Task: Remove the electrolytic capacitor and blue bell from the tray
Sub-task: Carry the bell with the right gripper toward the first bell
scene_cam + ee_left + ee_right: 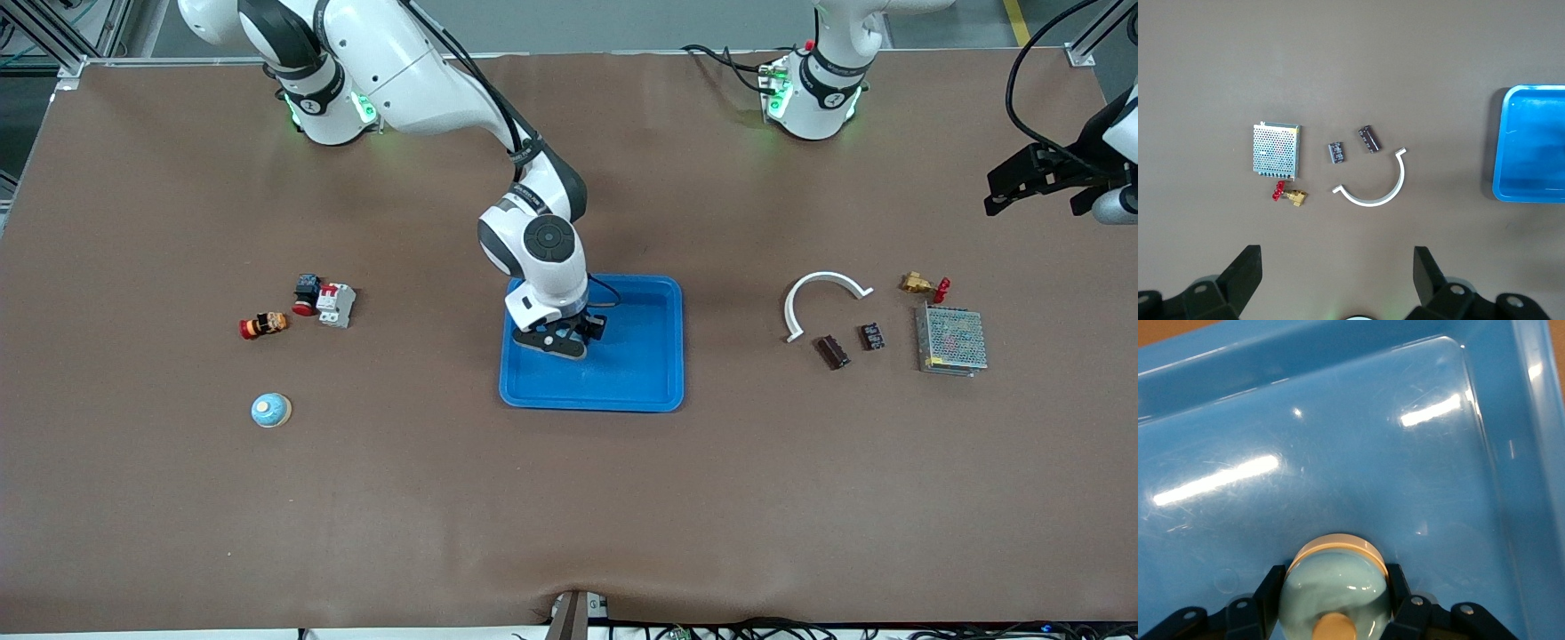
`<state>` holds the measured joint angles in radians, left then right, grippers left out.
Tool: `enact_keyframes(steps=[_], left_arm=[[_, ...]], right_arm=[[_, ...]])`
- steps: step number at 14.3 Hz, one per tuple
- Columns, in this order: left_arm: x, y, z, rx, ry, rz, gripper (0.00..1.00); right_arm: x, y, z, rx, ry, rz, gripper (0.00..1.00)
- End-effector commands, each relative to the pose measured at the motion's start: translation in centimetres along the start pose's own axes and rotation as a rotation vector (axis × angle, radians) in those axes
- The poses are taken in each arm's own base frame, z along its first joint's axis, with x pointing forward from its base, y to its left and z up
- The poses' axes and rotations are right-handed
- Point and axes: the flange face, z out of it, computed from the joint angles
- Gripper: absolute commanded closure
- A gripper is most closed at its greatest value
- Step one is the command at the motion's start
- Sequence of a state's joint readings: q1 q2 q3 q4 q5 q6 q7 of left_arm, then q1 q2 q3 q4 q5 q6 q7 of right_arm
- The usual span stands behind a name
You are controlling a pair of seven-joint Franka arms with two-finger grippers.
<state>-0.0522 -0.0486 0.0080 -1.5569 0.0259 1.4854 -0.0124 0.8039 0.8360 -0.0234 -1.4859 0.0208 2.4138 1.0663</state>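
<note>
My right gripper (562, 340) is down in the blue tray (591, 400), at the tray's side toward the right arm's end of the table. In the right wrist view it (1335, 577) is shut on a light-blue bell (1335, 587) with a cream base and button, just over the tray floor (1338, 453). A second light-blue bell (271, 410) sits on the table toward the right arm's end. Two small dark capacitor-like parts (833, 351) (872, 336) lie toward the left arm's end, also in the left wrist view (1369, 139) (1337, 152). My left gripper (1031, 178) (1336, 267) is open, empty and high over the table.
A white curved strip (822, 298), a metal mesh box (951, 340) and a brass valve with a red handle (923, 284) lie by the dark parts. A white breaker (335, 304), a black-and-red switch (307, 292) and an orange-and-red button (263, 325) lie toward the right arm's end.
</note>
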Motion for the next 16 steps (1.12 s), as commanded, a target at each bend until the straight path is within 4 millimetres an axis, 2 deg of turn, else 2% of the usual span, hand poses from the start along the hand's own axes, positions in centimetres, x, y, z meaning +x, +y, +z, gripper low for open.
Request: enact_keyframes(steps=[1, 3, 4, 7, 9, 12, 16], left_arm=[[-1.1, 1.4, -0.3, -0.020, -0.003, 0.025, 0.00], [-1.2, 2.1, -0.2, -0.020, -0.005, 0.021, 0.00], [-1.4, 2.5, -0.4, -0.019, 0.001, 0.017, 0.00], [-1.9, 3.4, 0.0, -0.020, 0.010, -0.013, 0.00], [-2.3, 3.5, 0.0, -0.029, 0.016, -0.013, 0.00], [-2.3, 3.5, 0.0, -0.029, 0.017, -0.014, 0.00], [-2.2, 4.1, 0.0, -0.026, 0.016, -0.004, 0.00]], right_arm=[[0.5, -0.2, -1.3, -0.012, 0.004, -0.006, 0.43], [1.2, 0.0, -3.0, -0.034, -0.008, -0.025, 0.43], [1.6, 0.2, -4.9, -0.048, -0.017, -0.038, 0.43], [5.4, 2.7, -10.6, -0.073, -0.052, -0.091, 0.43], [8.5, 5.5, -14.3, -0.092, -0.078, -0.150, 0.43], [13.1, 10.4, -18.2, -0.108, -0.115, -0.255, 0.43], [17.8, 15.8, -21.1, -0.100, -0.131, -0.368, 0.43]])
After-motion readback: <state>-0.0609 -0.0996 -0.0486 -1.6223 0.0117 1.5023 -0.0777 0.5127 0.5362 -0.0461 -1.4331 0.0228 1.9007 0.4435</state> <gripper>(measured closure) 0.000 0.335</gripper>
